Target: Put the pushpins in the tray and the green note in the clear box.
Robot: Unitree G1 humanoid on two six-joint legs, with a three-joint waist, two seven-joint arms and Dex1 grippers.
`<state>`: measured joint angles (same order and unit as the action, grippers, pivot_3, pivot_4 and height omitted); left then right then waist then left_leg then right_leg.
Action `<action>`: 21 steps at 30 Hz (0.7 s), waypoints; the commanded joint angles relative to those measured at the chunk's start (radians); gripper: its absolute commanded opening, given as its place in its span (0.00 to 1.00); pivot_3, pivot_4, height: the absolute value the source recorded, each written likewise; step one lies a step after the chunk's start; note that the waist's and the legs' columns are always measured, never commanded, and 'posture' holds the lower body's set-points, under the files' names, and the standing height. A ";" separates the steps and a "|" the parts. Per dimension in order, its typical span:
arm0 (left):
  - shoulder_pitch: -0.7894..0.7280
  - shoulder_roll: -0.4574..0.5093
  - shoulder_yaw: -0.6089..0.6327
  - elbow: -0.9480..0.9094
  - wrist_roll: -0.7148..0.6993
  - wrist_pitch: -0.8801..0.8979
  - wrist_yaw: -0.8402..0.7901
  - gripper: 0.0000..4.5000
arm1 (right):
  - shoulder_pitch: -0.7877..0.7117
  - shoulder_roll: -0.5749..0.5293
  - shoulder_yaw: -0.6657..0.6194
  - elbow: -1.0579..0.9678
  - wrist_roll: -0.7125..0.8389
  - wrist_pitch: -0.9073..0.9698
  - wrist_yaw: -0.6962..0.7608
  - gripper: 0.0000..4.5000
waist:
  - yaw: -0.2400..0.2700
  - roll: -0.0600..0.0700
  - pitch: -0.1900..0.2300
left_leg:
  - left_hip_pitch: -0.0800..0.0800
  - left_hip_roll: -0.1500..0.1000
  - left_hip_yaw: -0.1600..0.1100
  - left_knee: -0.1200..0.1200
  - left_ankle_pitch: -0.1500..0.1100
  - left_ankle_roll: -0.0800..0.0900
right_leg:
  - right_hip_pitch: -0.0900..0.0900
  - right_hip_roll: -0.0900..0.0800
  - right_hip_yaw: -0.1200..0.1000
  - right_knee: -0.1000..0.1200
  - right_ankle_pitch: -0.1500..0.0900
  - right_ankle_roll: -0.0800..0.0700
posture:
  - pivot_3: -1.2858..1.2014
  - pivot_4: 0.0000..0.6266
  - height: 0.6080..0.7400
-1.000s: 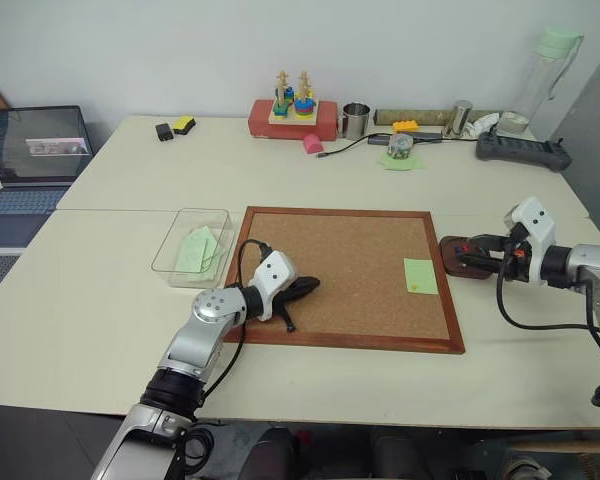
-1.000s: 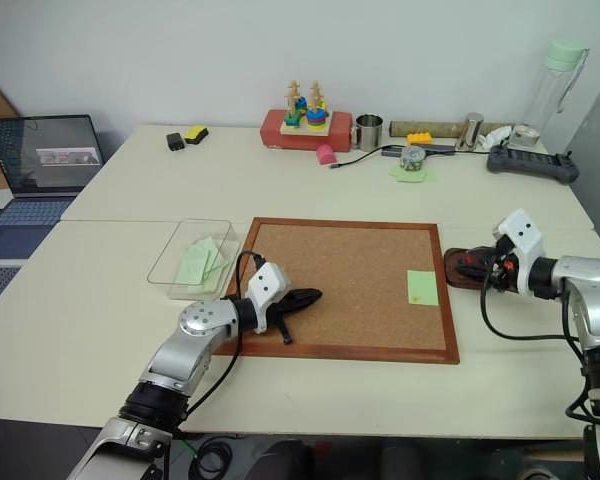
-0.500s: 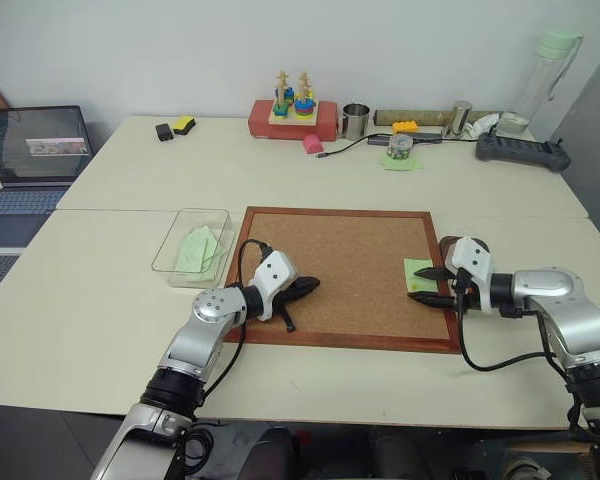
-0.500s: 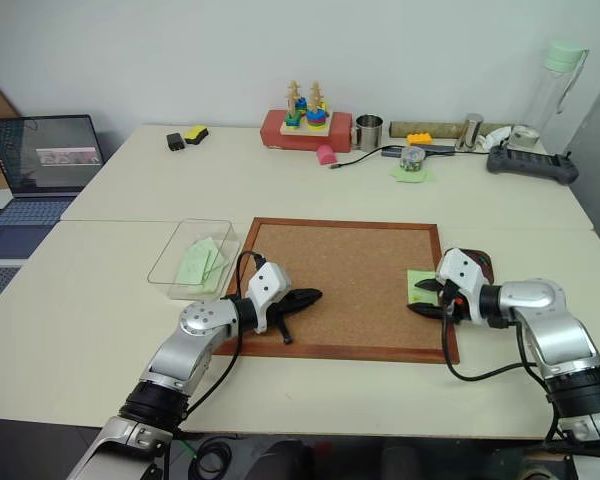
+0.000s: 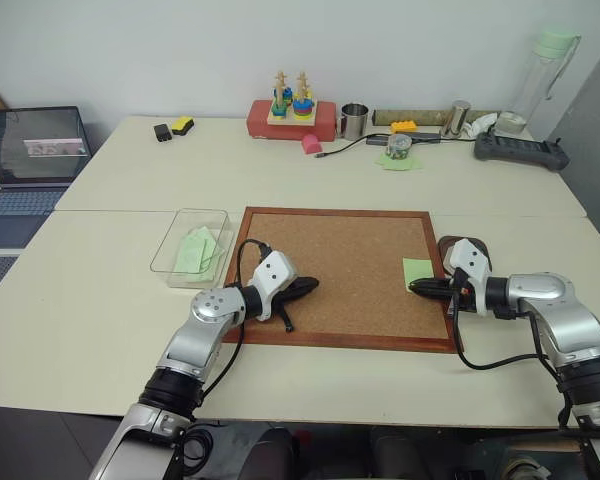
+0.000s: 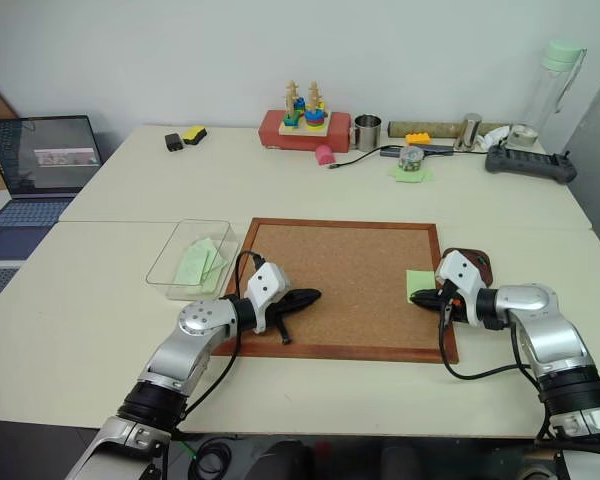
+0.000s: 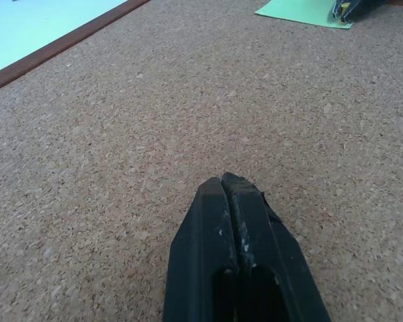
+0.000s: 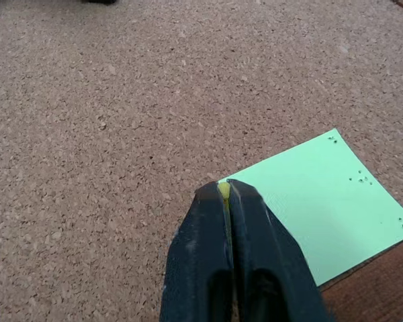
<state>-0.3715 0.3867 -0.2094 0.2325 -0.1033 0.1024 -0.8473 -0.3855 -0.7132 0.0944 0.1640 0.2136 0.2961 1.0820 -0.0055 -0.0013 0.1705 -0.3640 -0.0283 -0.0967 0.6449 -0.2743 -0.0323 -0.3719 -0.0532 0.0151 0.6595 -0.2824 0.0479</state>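
Pinched together, my right fingers grip a sliver of yellow between their tips, at the corner of the green note; whether it is a pushpin I cannot tell. That note lies flat on the corkboard near its right edge, and the tray sits just beyond the frame, behind my right gripper. Over at the board's left side my left gripper hovers above the cork, jaws pressed tight with nothing between them. Further left, the clear box holds green papers.
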 commanded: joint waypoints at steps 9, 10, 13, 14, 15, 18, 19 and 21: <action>0.056 0.012 -0.072 0.061 0.049 0.052 -0.038 0.00 | -0.050 -0.044 -0.077 -0.133 0.072 0.029 0.030 0.01 | 0.000 0.000 0.000 | 0.000 0.000 0.000 0.000 0.000 0.000 | -0.001 0.000 0.000 0.000 0.000 0.000 | 0.52 0.24 1.00; 0.054 0.010 -0.071 0.064 0.048 0.052 -0.037 0.00 | -0.052 -0.049 -0.080 -0.141 0.077 0.032 0.032 0.01 | 0.000 0.000 0.000 | 0.000 0.000 0.000 0.000 0.000 0.000 | -0.001 0.000 0.000 0.000 0.000 0.000 | 0.52 0.24 1.00; 0.045 0.001 -0.068 0.072 0.042 0.056 -0.036 0.00 | -0.056 -0.056 -0.089 -0.165 0.091 0.049 0.036 0.01 | 0.000 -0.002 -0.001 | 0.000 0.000 -0.001 0.000 0.000 0.000 | 0.000 0.000 -0.001 0.000 0.000 0.000 | 0.52 0.24 1.00; 0.043 -0.001 -0.067 0.074 0.040 0.057 -0.036 0.00 | -0.058 -0.057 -0.092 -0.172 0.095 0.055 0.035 0.01 | 0.000 -0.002 -0.001 | 0.000 0.000 -0.001 0.000 0.000 0.000 | 0.000 0.000 -0.001 0.000 0.000 0.000 | 0.52 0.24 1.00; 0.037 -0.005 -0.063 0.067 0.033 0.064 -0.037 0.00 | -0.059 -0.059 -0.090 -0.182 0.092 0.049 0.034 0.01 | 0.000 -0.002 -0.001 | 0.000 0.000 -0.001 0.000 0.000 0.000 | 0.000 0.000 -0.001 -0.001 0.000 0.000 | 0.52 0.24 1.00; 0.017 -0.016 -0.026 -0.005 -0.021 0.126 -0.035 0.04 | -0.059 -0.072 -0.070 -0.225 0.061 0.002 0.033 0.00 | 0.000 -0.002 -0.001 | 0.000 0.000 0.000 0.000 0.000 0.000 | 0.000 0.000 0.000 -0.001 0.000 0.000 | 0.52 0.24 1.00; 0.011 -0.019 -0.007 -0.052 -0.061 0.162 -0.042 0.07 | -0.057 -0.076 -0.061 -0.240 0.046 -0.017 0.032 0.00 | 0.000 -0.002 -0.001 | 0.000 0.000 0.000 0.000 0.000 0.000 | 0.000 0.000 0.000 -0.001 0.000 0.000 | 0.52 0.24 1.00; -0.011 -0.041 0.063 -0.162 -0.193 0.293 -0.042 0.14 | -0.055 -0.080 -0.044 -0.263 0.016 -0.058 0.028 0.00 | 0.000 -0.003 0.000 | -0.001 0.000 0.000 0.000 0.000 0.000 | 0.000 0.000 0.000 0.000 0.000 0.000 | 0.52 0.24 1.00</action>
<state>-0.3821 0.3648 -0.1691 0.1558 -0.1893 0.2709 -0.8664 -0.4326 -0.7796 0.0442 -0.0456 0.2540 0.2906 1.1105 -0.0059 -0.0048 0.1706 -0.3664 -0.0285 -0.0975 0.6450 -0.2744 -0.0323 -0.3736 -0.0534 0.0144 0.6595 -0.2825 0.0480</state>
